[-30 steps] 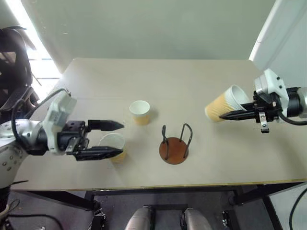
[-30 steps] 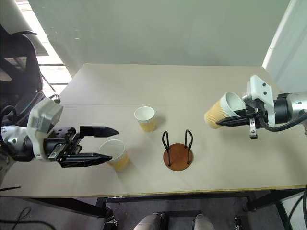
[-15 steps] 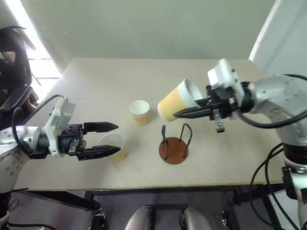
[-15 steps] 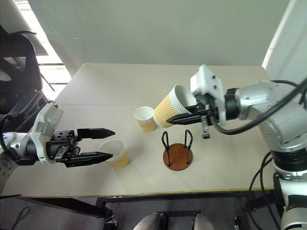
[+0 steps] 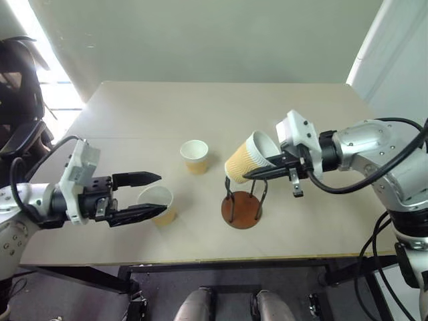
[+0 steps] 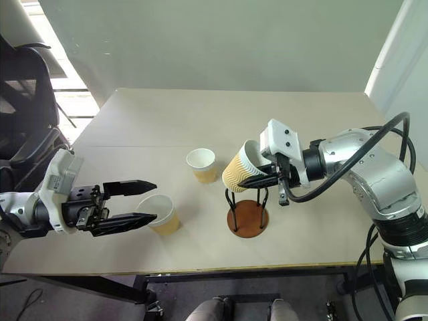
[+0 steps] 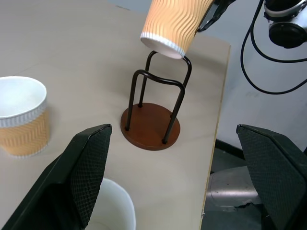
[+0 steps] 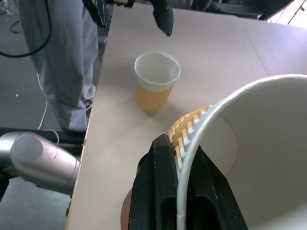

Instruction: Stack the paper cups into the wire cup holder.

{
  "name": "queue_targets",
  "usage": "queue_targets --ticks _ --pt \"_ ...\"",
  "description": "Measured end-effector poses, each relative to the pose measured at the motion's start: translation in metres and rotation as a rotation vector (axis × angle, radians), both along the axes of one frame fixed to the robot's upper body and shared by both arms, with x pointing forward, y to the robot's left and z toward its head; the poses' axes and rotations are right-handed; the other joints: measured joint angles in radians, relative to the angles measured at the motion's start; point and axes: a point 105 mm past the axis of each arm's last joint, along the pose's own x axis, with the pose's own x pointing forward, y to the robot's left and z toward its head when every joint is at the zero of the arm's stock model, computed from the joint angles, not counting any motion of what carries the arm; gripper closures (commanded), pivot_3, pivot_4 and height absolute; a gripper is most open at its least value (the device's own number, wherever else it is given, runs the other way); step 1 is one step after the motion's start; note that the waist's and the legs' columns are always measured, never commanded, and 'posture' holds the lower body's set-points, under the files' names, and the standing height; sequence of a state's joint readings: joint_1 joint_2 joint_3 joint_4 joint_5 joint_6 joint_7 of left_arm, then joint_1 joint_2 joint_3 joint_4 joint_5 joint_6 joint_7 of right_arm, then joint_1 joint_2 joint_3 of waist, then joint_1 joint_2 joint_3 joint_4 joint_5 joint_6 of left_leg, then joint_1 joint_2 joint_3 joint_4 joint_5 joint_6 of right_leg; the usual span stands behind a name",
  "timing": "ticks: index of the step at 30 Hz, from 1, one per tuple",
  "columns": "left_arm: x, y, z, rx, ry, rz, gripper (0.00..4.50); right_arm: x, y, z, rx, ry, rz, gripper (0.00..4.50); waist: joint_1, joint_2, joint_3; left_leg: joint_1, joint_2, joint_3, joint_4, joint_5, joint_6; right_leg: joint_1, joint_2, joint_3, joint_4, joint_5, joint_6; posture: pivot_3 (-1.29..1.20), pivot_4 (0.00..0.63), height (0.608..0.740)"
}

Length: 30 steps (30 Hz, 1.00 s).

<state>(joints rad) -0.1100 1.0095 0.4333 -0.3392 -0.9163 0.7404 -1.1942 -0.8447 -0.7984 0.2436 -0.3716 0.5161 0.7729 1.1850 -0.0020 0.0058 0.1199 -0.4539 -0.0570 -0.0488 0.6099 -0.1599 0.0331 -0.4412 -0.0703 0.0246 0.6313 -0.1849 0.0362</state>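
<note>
Left eye view: right gripper (image 5: pixel 249 176) pinches a tilted paper cup (image 5: pixel 249 158) by its rim above the wire cup holder (image 5: pixel 242 208); left gripper (image 5: pixel 159 194) gapes wide above another cup (image 5: pixel 158 202), not gripping.

a: the paper cups (image 7: pixel 169 25) have rippled tan sleeves and smooth white insides.
b: the wire cup holder (image 7: pixel 152 111) looks like thin black metal on a satiny brown wooden disc; matt beige table (image 5: pixel 267 107).

Paper cups (image 5: pixel 194 156) tan-yellow, wavy-ribbed, white inside; wire cup holder (image 5: pixel 242 208) rust-brown base, black wires; table (image 5: pixel 200 107) beige.
</note>
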Motion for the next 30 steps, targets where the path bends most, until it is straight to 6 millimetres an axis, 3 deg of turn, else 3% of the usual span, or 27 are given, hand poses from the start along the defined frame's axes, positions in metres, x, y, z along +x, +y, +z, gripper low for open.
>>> queue_targets --ticks 15,30 --pt "-0.002 0.001 0.003 -0.008 -0.015 0.021 0.00 0.000 0.000 -0.020 -0.053 0.027 0.006 4.48 0.000 0.000 0.000 0.000 0.000 0.000 0.000 0.000 0.000 0.000 0.000 0.000 0.000 0.000 0.000 0.00 0.150 0.740" --pt "-0.002 0.000 0.003 -0.006 -0.015 0.027 0.00 0.003 -0.004 -0.028 -0.097 -0.005 -0.008 4.48 0.000 0.000 0.000 0.000 0.000 0.000 0.000 0.000 0.000 0.000 0.000 0.000 0.000 0.000 -0.001 0.00 0.150 0.740"
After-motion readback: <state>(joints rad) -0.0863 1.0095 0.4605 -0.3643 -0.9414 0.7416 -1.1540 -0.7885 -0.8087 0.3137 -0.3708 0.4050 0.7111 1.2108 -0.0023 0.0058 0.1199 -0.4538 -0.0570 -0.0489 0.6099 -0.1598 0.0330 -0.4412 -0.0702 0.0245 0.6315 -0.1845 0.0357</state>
